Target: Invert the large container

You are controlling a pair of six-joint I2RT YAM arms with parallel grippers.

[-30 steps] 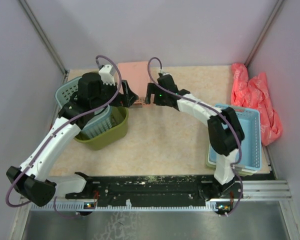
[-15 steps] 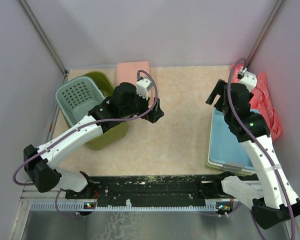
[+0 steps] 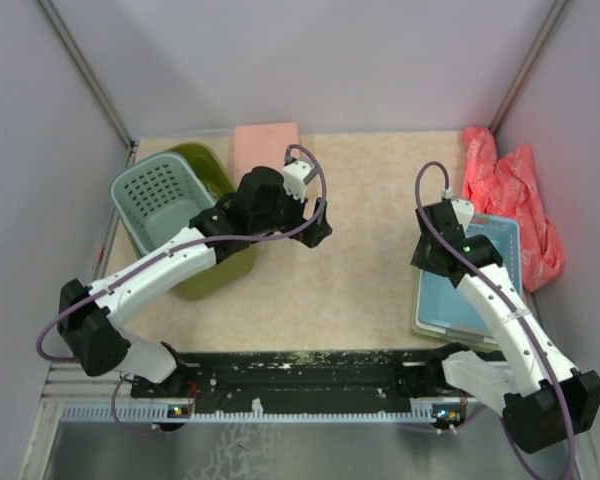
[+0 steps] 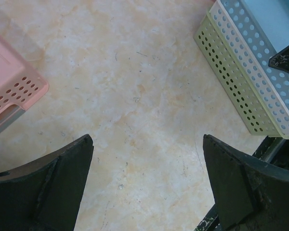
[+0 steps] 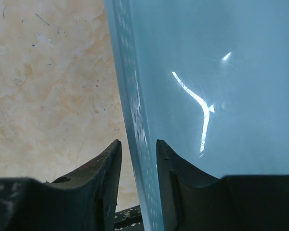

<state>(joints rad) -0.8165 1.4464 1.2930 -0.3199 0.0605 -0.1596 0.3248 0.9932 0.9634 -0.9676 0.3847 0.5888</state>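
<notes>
The large container (image 3: 208, 278) is the blue tray at the table's right; an olive-green basket stands at the left, mostly covered by a teal perforated basket (image 3: 160, 195) and my left arm. My left gripper (image 3: 318, 222) hovers to the container's left over bare table, apart from it; in the left wrist view its jaws (image 4: 147, 139) stand wide open with nothing between them. My right gripper (image 3: 425, 258) is at the left edge of the container. In the right wrist view its jaws (image 5: 138, 142) straddle that tray's perforated wall (image 5: 135, 110), narrowed, with a gap on the outer side.
The blue tray lies stacked on a green tray (image 3: 420, 325) at the right; both show in the left wrist view (image 4: 245, 72). A pink tray (image 3: 267, 145) lies at the back, and its corner is in the left wrist view (image 4: 14, 82). A red bag (image 3: 510, 190) lies in the right back corner.
My right arm swung from the table's middle to the blue tray and its jaws narrowed round the wall. My left arm drew away from the baskets toward the centre, still open.
</notes>
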